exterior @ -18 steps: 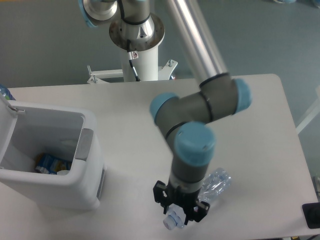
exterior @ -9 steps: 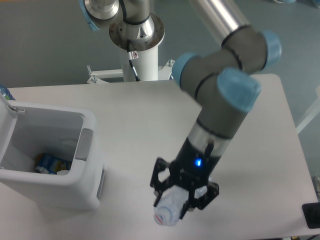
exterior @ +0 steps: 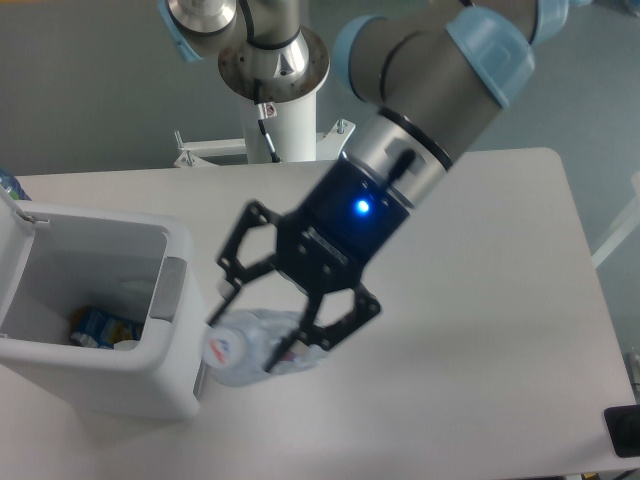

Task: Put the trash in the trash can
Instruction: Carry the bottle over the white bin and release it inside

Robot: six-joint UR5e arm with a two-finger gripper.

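Observation:
My gripper [exterior: 262,338] is shut on the clear crushed plastic water bottle [exterior: 245,347] and holds it up in the air, close to the camera. The bottle's white cap end points left toward the trash can [exterior: 175,385], just right of its near right corner. The trash can is a white boxy bin at the left with its lid open and a grey handle patch [exterior: 168,290] on its side. Inside it lie a bluish-yellow piece [exterior: 100,325] and something white. I cannot pick out the crumpled wrapper for sure.
The white table [exterior: 500,300] stretches to the right of the bin. The arm's white base post [exterior: 285,110] stands at the table's back edge. A dark object [exterior: 624,432] sits at the right front corner.
My gripper has lifted the bottle off the table's front area and carried it up and to the left, toward the bin. The bin has not moved.

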